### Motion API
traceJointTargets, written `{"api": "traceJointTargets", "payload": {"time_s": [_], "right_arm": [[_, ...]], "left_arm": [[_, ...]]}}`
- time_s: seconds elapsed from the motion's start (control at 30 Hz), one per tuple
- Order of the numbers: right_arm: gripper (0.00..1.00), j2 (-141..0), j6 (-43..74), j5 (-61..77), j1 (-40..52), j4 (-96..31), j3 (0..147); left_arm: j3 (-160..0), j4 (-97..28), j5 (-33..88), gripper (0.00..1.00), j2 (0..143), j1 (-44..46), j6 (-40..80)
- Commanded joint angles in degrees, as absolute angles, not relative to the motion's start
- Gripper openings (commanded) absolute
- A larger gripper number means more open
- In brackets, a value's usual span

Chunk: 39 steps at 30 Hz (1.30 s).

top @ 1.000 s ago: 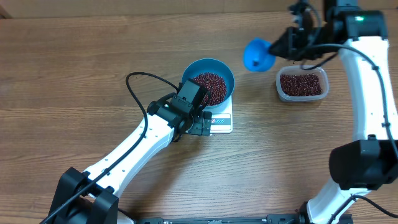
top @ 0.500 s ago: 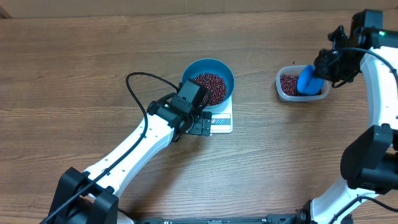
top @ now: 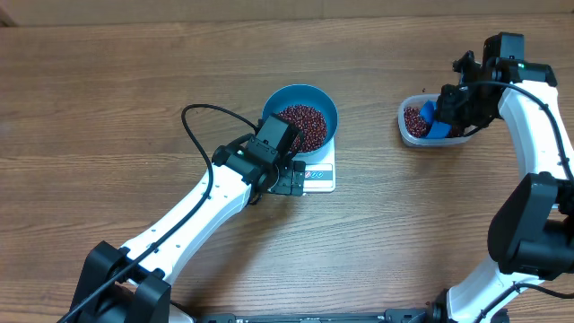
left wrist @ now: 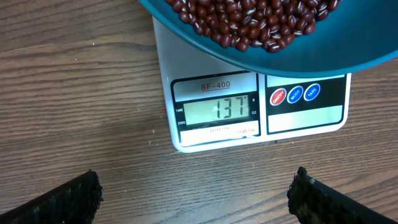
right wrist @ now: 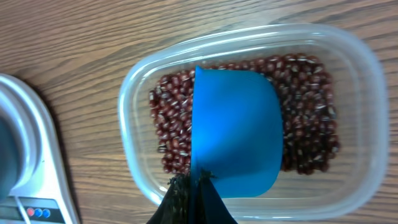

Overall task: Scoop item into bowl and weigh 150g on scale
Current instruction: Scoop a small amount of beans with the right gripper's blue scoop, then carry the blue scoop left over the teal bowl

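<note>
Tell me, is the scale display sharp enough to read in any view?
Left wrist: the scale display is sharp and reads 137, the bowl cropped at the top. Right wrist: scoop and beans sharp. Overhead: even light, digits too small to read.

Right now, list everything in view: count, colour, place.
table: one, brown wood, under everything
scale: one, white, centre of table, display reads 137
bowl: one, blue, on the scale
tub: one, clear plastic, right of the scale
beans: many, dark red-brown, in the bowl and in the tub
scoop: one, blue, inside the tub, over the beans
left gripper: one, black, open, above the table in front of the scale
right gripper: one, black, shut on the scoop
</note>
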State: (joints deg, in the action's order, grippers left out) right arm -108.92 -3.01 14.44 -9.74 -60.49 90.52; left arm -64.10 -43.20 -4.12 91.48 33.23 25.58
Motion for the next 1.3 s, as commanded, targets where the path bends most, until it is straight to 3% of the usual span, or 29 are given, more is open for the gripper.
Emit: {"api": "traceJointTargets", "payload": {"time_s": [0.0,0.53,0.9,1.07,1.27], "right_arm": [[0.04,-107.61,-2.96,21.80,-9.58,-60.47,89.69],[0.04,-107.57,-1.52,31.57,-20.78,-62.78,92.47],[0.04,-107.57,-1.30,37.76,-20.80,-73.76,105.23],[0.04,-107.57,-1.98,49.71,-19.77,-74.02,106.17],[0.04,-107.57,-3.46,50.72,-14.79,-73.71,106.17]], "left_arm": [[-63.79,-43.07,-3.81,1.00,91.00,33.01,26.39],[-63.79,-43.07,-3.81,0.99,91.00,33.01,26.39],[-63.79,-43.07,-3.81,0.99,91.00,33.01,26.39],[-63.79,-43.07,-3.81,0.99,91.00,33.01,26.39],[-63.79,-43.07,-3.81,1.00,91.00,33.01,26.39]]}}
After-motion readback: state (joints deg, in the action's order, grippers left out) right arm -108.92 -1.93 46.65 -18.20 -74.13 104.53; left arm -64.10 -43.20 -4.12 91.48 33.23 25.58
